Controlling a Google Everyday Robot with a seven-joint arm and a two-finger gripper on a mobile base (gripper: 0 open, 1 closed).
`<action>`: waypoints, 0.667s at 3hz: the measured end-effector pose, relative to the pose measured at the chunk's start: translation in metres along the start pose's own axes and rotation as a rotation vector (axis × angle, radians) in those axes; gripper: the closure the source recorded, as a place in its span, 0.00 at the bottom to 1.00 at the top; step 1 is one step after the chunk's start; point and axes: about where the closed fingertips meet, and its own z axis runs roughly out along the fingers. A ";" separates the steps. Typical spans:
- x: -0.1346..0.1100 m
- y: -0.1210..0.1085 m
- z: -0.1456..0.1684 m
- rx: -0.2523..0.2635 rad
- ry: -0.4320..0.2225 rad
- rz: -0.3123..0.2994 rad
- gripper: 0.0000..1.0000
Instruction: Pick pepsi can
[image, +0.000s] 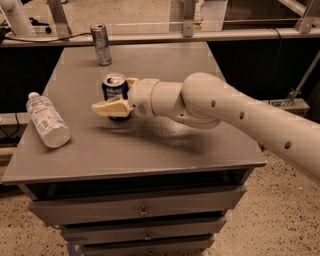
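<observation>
The pepsi can (114, 88), dark blue with a silver top, stands upright on the grey desk (165, 160), toward the middle of the desk's top and somewhat left of centre. The pincer (114, 95) sits right at the can, reaching in from the can's right side at the end of the cream-coloured arm (225, 107), which slants in from the lower right. Its two fingers are spread, with the can between them. The nearer finger (111, 106) lies across the front of the can's lower part and juts out past the can's left side, while the farther one (133, 80) shows just beside the can's rim on the far right. Whether either finger actually presses on the can cannot be told. The can's base appears to rest on the desk. Beyond the can, near the desk's far edge, stands a slimmer silver-grey can (101, 45), well apart from it. To the can's left and nearer the front, a clear plastic bottle (47, 120) with a white cap lies on its side. Below the can, the desk front shows stacked drawers (142, 210).
</observation>
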 end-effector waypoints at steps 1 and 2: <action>-0.015 -0.014 -0.009 0.020 -0.020 -0.023 0.88; -0.049 -0.037 -0.032 0.053 -0.028 -0.086 1.00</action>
